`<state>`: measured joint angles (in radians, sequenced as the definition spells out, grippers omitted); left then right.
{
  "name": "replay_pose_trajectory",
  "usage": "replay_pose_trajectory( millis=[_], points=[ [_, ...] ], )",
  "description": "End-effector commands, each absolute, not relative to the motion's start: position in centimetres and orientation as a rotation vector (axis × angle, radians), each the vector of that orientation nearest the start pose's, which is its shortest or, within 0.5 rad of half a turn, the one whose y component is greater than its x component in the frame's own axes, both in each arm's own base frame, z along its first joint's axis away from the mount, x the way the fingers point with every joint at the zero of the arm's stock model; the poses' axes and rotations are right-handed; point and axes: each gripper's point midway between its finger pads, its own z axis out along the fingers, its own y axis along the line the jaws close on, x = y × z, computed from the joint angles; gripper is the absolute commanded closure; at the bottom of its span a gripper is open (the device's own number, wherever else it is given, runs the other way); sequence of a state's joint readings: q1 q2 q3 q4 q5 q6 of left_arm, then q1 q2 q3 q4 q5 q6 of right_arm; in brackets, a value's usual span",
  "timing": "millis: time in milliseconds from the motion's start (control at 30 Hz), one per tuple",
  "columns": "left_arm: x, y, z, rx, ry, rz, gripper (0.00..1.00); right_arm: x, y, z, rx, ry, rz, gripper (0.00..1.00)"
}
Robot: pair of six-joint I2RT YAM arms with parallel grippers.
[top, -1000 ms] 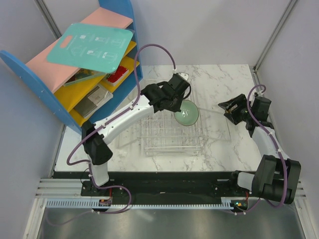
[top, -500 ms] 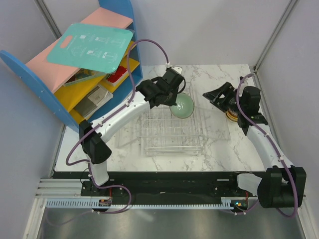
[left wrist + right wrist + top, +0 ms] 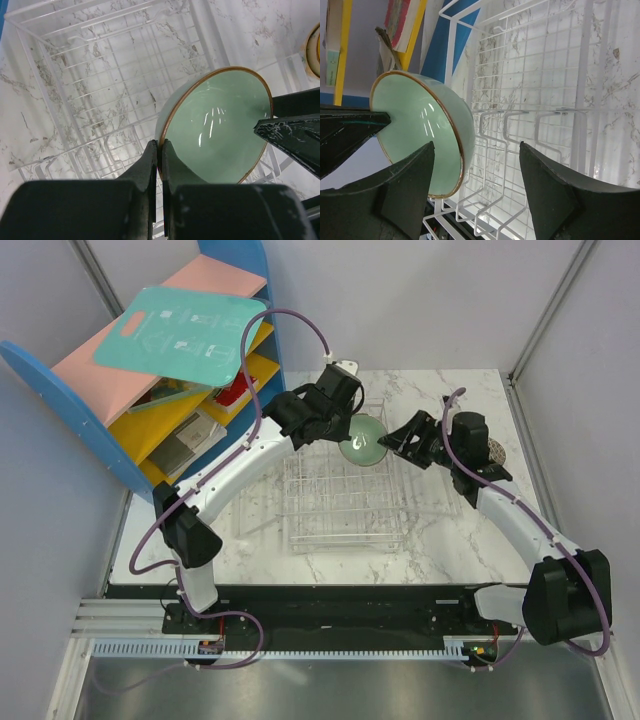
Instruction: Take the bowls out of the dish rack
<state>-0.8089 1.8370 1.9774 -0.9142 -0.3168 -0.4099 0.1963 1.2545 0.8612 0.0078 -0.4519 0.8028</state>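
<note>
**Mint-green bowl held up over the far right corner of the rack**

Mint-green round bowl (image 3: 362, 443), glazed and edged with a thin brown-gold rim, hangs tilted above the far right part of the white wire dish rack (image 3: 340, 505), with its hollow facing mostly up. The left gripper (image 3: 160, 147) is clamped on the bowl's rim. Its two black fingers are pressed together, with only the thickness of the bowl wall between them.

The right gripper (image 3: 392, 440) reaches in from the right with its jaws spread wide and holds nothing. In the right wrist view one finger (image 3: 405, 190) lies across the lower part of the bowl and the other stands off to the side over the rack wires. Whether the first finger touches the bowl cannot be told. In the left wrist view a dark fingertip of that gripper sits at the bowl's right edge.

No dishes show in the visible part of the rack, which stands on the white marble-patterned table (image 3: 440, 530). A tan patterned round bowl (image 3: 494, 452) sits on the table to the right, partly hidden behind the right arm. A blue-and-yellow shelf unit (image 3: 235, 420) stands at the far left, with a teal board (image 3: 185, 335) lying on top.
</note>
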Motion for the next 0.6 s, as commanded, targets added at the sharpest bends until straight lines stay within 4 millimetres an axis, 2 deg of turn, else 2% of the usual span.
replay_pose_trajectory(
  millis=[0, 133, 267, 400, 467, 533, 567],
  points=[
    [35.6, -32.1, 32.7, 0.253, 2.136, -0.406, 0.98, 36.0, 18.5, 23.2, 0.257, 2.003, 1.064, 0.25],
    [35.2, -32.2, 32.7, 0.264, 2.140, -0.424, 0.98, 36.2, 19.0, 22.5, 0.263, 2.019, 1.044, 0.29],
    [35.0, -31.8, 32.9, 0.269, 2.136, -0.421, 0.98, 36.4, 19.4, 22.0, 0.265, 2.027, 1.024, 0.56],
    [34.9, -31.7, 33.0, 0.278, 2.132, -0.419, 0.98, 36.6, 19.7, 22.0, 0.253, 2.031, 1.023, 0.68],
    [34.8, -31.7, 32.6, 0.285, 2.140, -0.415, 0.98, 36.7, 19.7, 22.0, 0.252, 2.030, 1.021, 0.85],
    [34.7, -31.7, 32.3, 0.299, 2.145, -0.413, 0.98, 36.7, 19.8, 22.2, 0.246, 2.024, 1.017, 0.98],
    [34.6, -31.7, 32.2, 0.305, 2.149, -0.412, 0.98, 36.8, 19.7, 22.5, 0.243, 2.016, 1.015, 1.00]
  ],
)
